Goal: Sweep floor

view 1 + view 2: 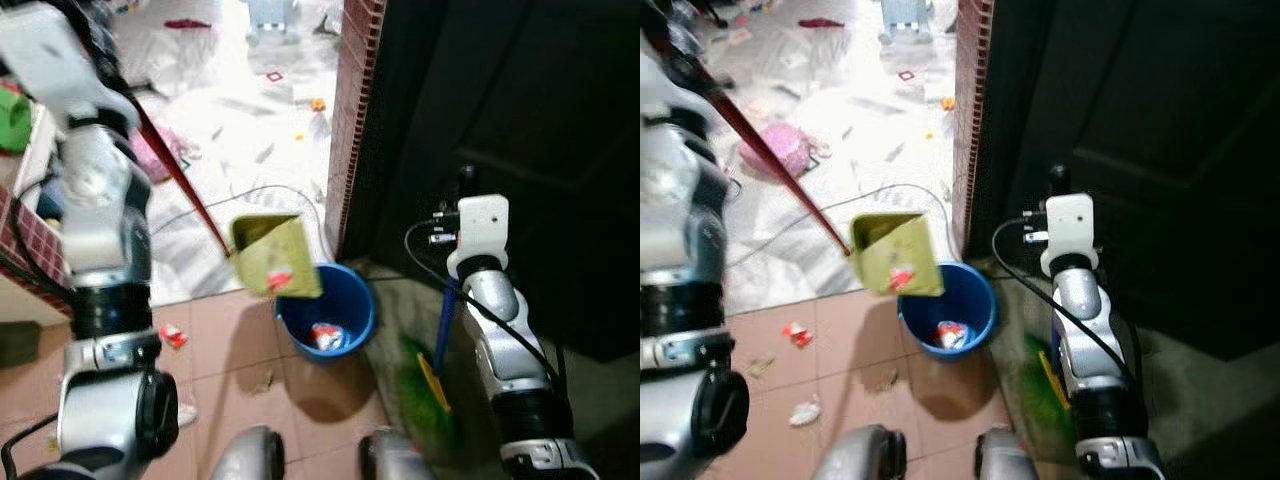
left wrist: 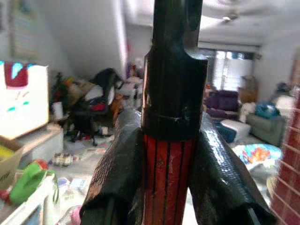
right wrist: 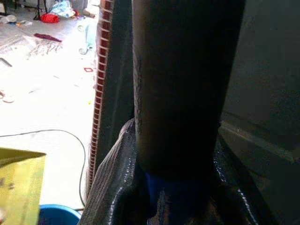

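Note:
A yellow-green dustpan (image 1: 275, 255) on a long red handle (image 1: 175, 170) hangs tilted above a blue bucket (image 1: 362, 300). A red-and-white scrap (image 1: 280, 278) lies at the pan's lower lip, and more rubbish (image 1: 325, 337) sits inside the bucket. My left gripper (image 2: 171, 187) is shut on the red handle, raised at the upper left. My right gripper (image 3: 180, 197) is shut on the broom's blue handle (image 1: 447, 315). The broom's green bristles (image 1: 425, 395) rest on the floor to the right of the bucket. Scraps of litter (image 1: 172, 337) lie on the pink tiles.
A brick pillar (image 1: 352, 110) stands just behind the bucket, with a dark door (image 1: 520, 130) to its right. Beyond the tiles is a white floor strewn with litter, a black cable (image 1: 250, 192) and a pink object (image 1: 780, 150). A white crumpled piece (image 1: 188, 412) lies near my feet.

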Robot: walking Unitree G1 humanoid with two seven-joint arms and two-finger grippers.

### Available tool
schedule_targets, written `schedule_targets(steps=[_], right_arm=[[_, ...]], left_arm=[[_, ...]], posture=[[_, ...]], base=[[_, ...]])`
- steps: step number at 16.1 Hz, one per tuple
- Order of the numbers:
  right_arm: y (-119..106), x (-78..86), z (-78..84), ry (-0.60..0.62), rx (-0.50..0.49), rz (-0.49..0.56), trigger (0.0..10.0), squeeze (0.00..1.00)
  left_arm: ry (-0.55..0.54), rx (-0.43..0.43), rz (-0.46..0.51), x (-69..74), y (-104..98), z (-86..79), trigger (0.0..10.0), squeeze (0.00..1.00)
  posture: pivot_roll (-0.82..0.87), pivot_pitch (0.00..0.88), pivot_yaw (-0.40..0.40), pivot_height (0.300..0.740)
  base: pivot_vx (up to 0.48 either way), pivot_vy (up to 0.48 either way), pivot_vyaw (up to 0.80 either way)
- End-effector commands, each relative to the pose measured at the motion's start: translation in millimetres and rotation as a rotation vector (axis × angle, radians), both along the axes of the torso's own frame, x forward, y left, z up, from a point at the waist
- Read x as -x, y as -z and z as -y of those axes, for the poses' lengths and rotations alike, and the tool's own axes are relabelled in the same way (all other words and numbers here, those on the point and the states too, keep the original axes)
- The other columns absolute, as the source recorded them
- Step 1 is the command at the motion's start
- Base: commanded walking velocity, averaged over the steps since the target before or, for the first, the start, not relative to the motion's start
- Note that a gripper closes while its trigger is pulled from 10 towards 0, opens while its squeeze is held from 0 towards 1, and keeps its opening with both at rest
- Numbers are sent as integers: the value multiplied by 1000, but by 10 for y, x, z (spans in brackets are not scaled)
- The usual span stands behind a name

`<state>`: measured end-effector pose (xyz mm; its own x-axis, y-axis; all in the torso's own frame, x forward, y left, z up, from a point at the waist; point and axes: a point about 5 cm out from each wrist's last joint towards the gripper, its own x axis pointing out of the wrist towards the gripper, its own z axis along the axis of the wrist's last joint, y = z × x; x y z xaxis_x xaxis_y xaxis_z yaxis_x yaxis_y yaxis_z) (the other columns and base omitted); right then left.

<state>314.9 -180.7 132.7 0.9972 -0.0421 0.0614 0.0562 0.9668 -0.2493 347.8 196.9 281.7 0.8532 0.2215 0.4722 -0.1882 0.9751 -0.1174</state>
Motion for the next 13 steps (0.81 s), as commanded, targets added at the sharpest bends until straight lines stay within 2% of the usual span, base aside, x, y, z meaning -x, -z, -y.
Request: schedule_targets(steps=[1, 3, 4, 5, 9, 11, 12, 13], right_arm=[[-33, 20, 59, 18, -1, 17, 10000, 0], [-30, 17, 70, 21, 2, 16, 10000, 0], [-30, 15, 69, 21, 2, 16, 10000, 0], [-25, 12, 65, 20, 1, 14, 10000, 0], [-21, -2, 54, 18, -3, 14, 10000, 0], [-16, 2, 65, 19, -1, 12, 10000, 0], [-10, 3, 61, 17, 0, 10, 10000, 0], [-11, 3, 59, 17, 1, 10, 10000, 0]], left_arm=[[55, -32, 70, 41, -111, 115, 10000, 0], [173, -76, 48, 41, -57, 324, 10000, 0], [199, -96, 51, 48, -52, 372, 10000, 0], [294, -152, 45, 75, -17, 528, 10000, 0], [498, -320, 53, 185, 91, 932, 10000, 0], [657, -451, 77, 305, 98, 1180, 10000, 0], [813, -582, 89, 451, 139, 1384, 10000, 0], [856, -630, 97, 501, 152, 1442, 10000, 0]], posture=[[-76, 93, 28, 740], [-71, 94, 28, 740], [-67, 94, 28, 740], [-66, 95, 28, 740], [-56, 96, 27, 740], [-49, 103, 23, 740], [-44, 106, 21, 740], [-44, 106, 21, 740]], base=[[0, 0, 0], [0, 0, 0], [0, 0, 0], [0, 0, 0], [0, 0, 0], [0, 0, 0], [0, 0, 0], [0, 0, 0]])
